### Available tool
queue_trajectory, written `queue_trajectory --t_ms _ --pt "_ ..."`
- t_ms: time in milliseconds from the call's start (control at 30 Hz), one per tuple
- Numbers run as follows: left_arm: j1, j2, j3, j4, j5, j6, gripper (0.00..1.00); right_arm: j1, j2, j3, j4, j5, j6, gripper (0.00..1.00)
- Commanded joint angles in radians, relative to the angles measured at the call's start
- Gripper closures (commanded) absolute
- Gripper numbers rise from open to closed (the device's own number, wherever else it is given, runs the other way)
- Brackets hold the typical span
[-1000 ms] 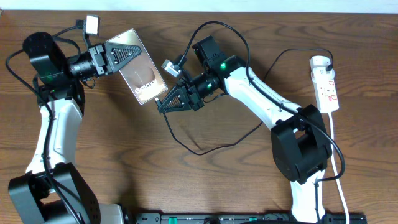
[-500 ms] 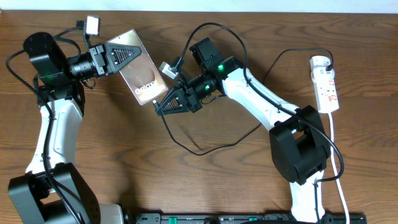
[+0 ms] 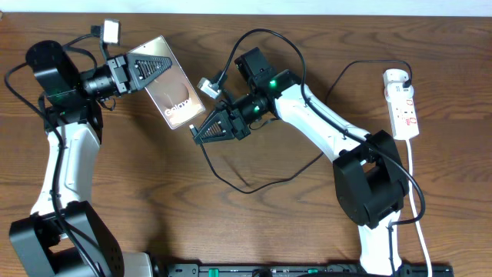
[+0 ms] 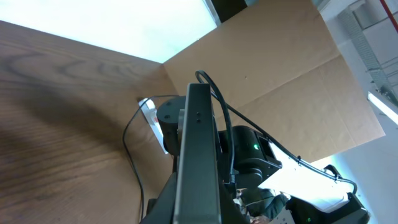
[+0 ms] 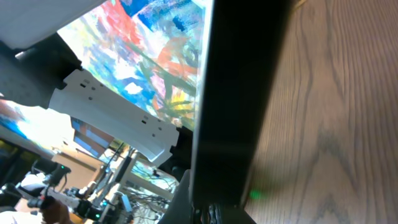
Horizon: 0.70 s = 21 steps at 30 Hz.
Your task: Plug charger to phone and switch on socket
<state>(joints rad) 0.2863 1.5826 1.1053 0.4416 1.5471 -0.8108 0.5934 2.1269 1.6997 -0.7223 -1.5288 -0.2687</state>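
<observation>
The phone (image 3: 173,92), a brown slab with "Galaxy" lettering, is held off the table, tilted, in my left gripper (image 3: 142,69), which is shut on its upper end. It shows edge-on in the left wrist view (image 4: 199,149). My right gripper (image 3: 198,135) is shut on the end of the charger (image 3: 246,187), its tips right at the phone's lower corner. The plug tip is visible. A dark slab (image 5: 239,93) fills the right wrist view close in front. The socket (image 3: 405,108) lies at the far right.
The black cable loops across the table middle and runs up to the socket's top end. The socket's white cord (image 3: 419,200) trails down the right edge. The right arm's base (image 3: 369,188) stands at the lower right, the left arm's (image 3: 65,246) at the lower left.
The left gripper has shifted the phone slightly left. The right gripper has edged a little left and down, staying at the phone's lower corner.
</observation>
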Motion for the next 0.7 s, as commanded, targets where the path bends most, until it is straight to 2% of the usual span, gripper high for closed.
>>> queue_trajectory --t_ms 0,133,267,667 --pt "0.006 -0.001 -0.002 0.005 0.026 0.006 0.93 0.004 -0.027 0.000 -0.033 0.005 -0.032 0.99" --pt "0.006 -0.001 -0.009 0.005 0.026 0.007 0.93 0.004 -0.028 0.000 -0.140 0.022 -0.141 0.99" --pt "0.006 -0.001 -0.027 0.005 0.026 0.014 0.93 -0.005 -0.032 0.000 -0.198 0.058 -0.176 0.99" --pt "-0.008 -0.001 -0.035 0.005 0.026 0.018 0.93 -0.010 -0.068 0.001 -0.187 0.072 -0.200 0.99"
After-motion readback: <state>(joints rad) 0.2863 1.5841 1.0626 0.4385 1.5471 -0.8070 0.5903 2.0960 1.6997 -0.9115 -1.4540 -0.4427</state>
